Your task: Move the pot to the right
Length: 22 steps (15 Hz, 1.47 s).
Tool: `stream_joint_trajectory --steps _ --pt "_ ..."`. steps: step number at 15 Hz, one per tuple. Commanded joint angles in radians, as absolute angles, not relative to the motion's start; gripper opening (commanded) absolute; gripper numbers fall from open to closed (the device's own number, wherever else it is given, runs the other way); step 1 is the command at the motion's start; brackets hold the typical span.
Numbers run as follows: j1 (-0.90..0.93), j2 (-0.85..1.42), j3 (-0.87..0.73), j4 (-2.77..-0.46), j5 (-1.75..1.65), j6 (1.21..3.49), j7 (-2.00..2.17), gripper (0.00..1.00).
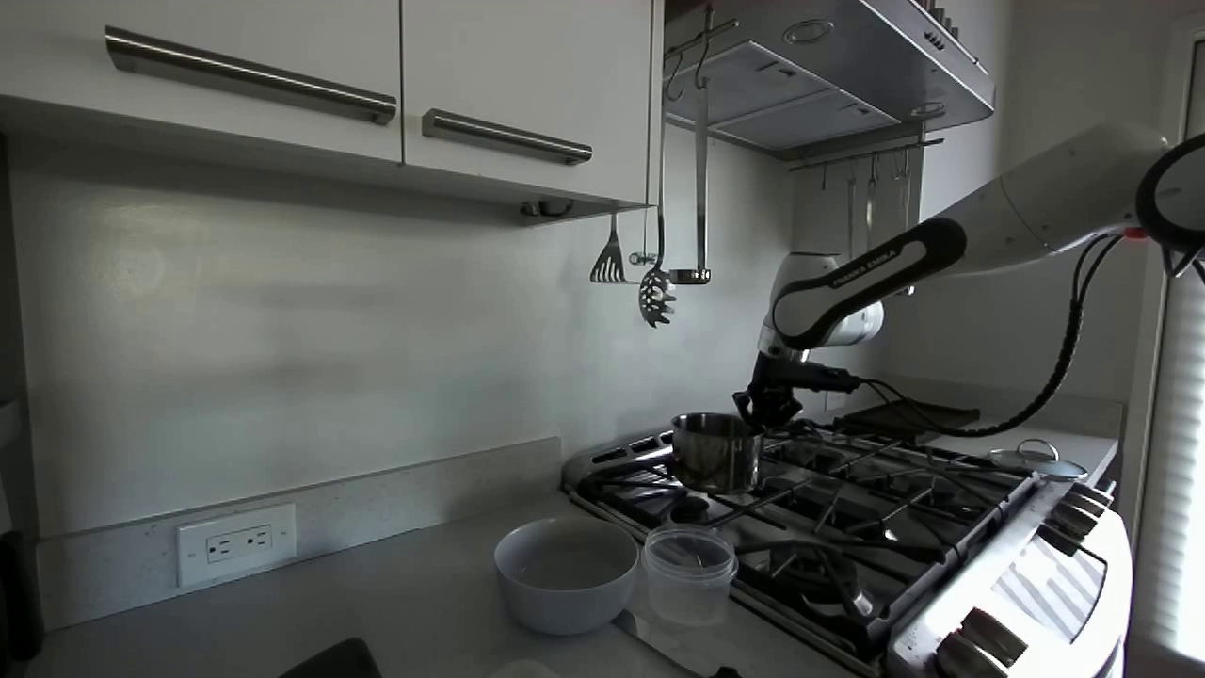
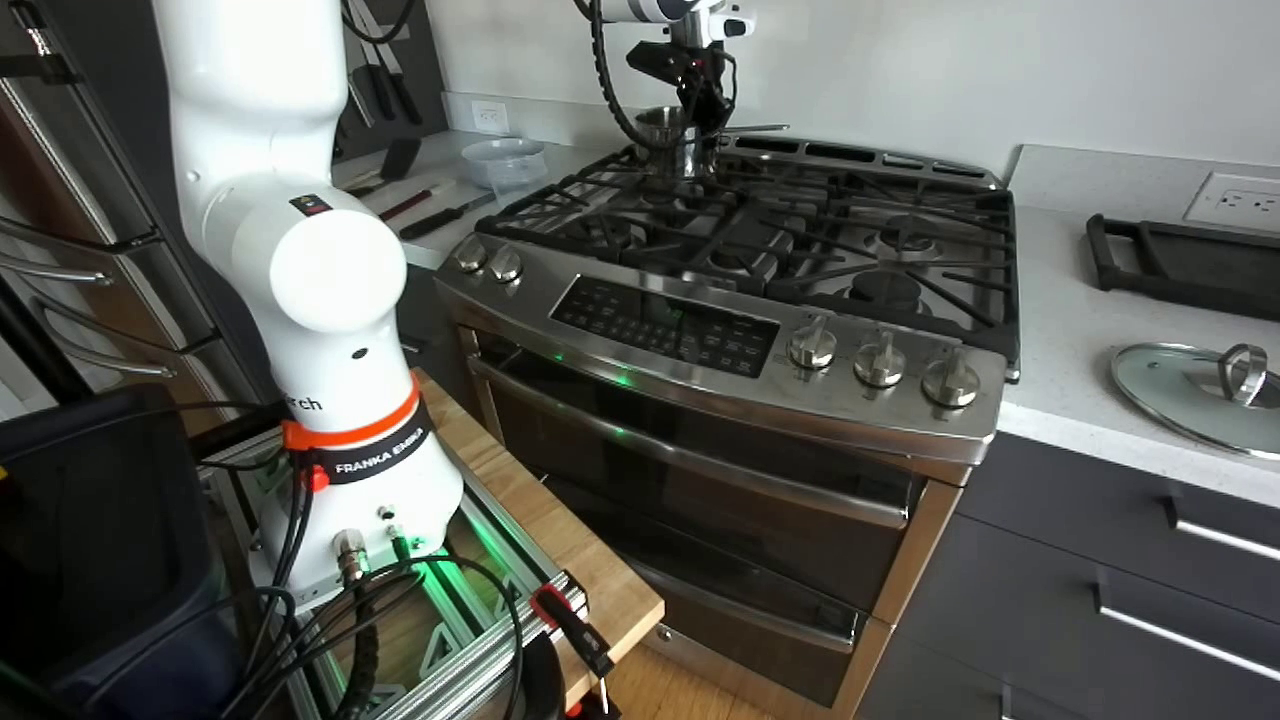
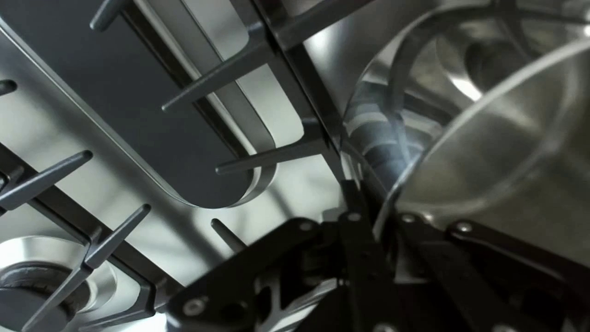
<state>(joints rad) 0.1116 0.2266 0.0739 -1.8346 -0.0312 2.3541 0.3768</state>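
The pot (image 1: 715, 461) is a small shiny steel cylinder. It stands upright on the grates of the stove (image 1: 838, 537), at the back burner near the bowl. In an exterior view (image 2: 675, 160) its long handle (image 2: 757, 128) points right along the back of the stove. My gripper (image 1: 761, 424) reaches down at the pot's rim, also seen in an exterior view (image 2: 697, 122). In the wrist view the gripper (image 3: 379, 216) has one finger outside and one inside the pot wall (image 3: 507, 152), close against the rim between them. The inside fingertip is hard to make out.
A pale bowl (image 1: 565, 603) and a clear plastic container (image 1: 692, 593) stand on the counter beside the stove. A glass lid (image 2: 1170, 390) and a dark tray (image 2: 1190, 265) lie on the opposite counter. Utensils (image 1: 655, 297) hang above the back wall; raised black grates cover the stove.
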Motion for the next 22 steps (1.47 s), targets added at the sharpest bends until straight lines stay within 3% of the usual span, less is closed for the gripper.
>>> stream_joint_trajectory --steps 1,22 --pt "0.123 0.235 0.054 -1.83 -0.04 2.363 0.405 0.01" --pt "0.116 0.171 -0.059 -1.888 -0.263 2.41 0.683 0.02"
